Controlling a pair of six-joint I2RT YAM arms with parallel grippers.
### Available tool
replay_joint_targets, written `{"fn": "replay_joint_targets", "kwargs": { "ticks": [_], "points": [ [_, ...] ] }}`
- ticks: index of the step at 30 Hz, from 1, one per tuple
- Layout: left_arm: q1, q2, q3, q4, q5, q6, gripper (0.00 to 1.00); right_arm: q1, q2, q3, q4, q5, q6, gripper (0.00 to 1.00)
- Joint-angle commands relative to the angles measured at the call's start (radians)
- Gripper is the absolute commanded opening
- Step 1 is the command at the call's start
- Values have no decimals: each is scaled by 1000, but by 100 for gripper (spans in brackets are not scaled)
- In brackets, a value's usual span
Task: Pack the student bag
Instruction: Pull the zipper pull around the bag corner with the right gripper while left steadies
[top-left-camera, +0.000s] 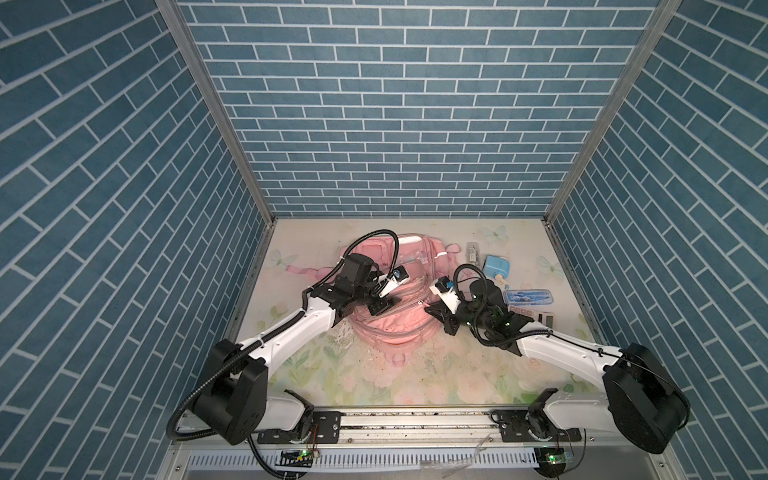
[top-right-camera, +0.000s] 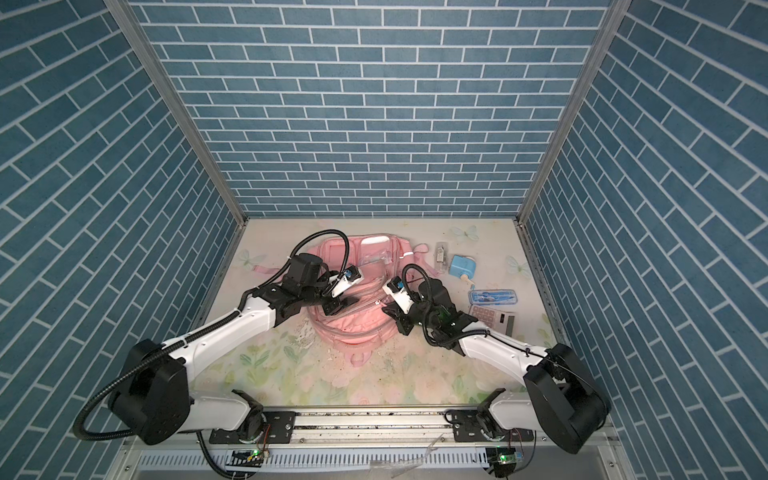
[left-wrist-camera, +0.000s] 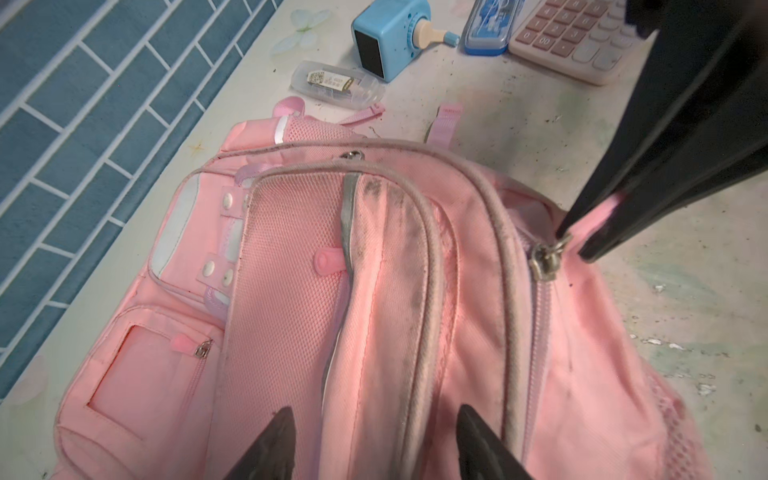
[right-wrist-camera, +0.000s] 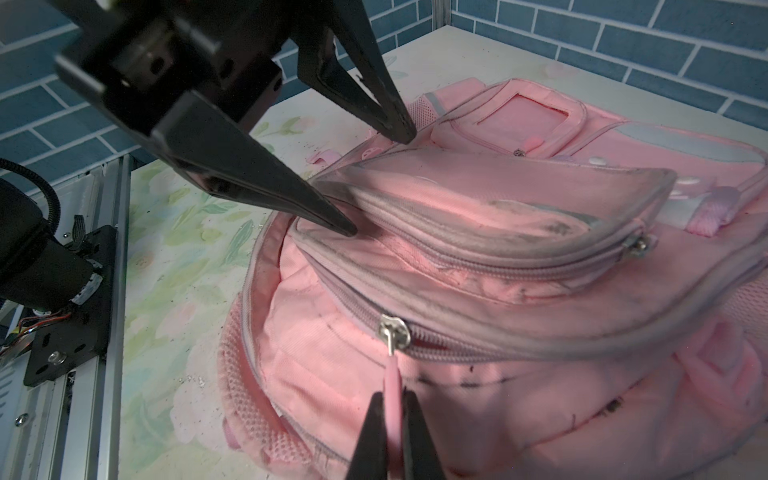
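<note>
Mid-desk toward the far edge, the bag looks soft and saggy, best taken by its zipper tab, which the right gripper pinches; the left gripper stands with jaws spread over its front pocket.

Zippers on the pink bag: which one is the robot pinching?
The main compartment's zipper: the right gripper pinches its pink tab. The clear pocket's zipper hangs untouched.
</note>
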Motion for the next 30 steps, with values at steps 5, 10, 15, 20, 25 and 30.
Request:
{"fn": "replay_joint_targets", "kwargs": {
  "ticks": [5, 10, 15, 20, 25, 30],
  "points": [
    [-36, 56, -18, 42, -84, -16, 58, -4, -22, 30, 15, -13, 15, 0],
    [-38, 66, 28, -41, -161, -213, 10, -9, -9, 52, -13, 81, 37, 0],
    [-59, 55, 167, -229, -281, -509, 0, -54, 44, 136, -69, 155, 16, 0],
    [-95, 55, 272, -284, -328, -757, 0, -76, 101, 252, -135, 166, -53, 0],
    [-89, 99, 363, -284, -324, -895, 0, -65, 108, 356, -210, 107, -65, 0],
    [-38, 111, 392, -243, -346, -1016, 0, 8, 65, 318, -191, 85, -54, 0]
  ]
}}
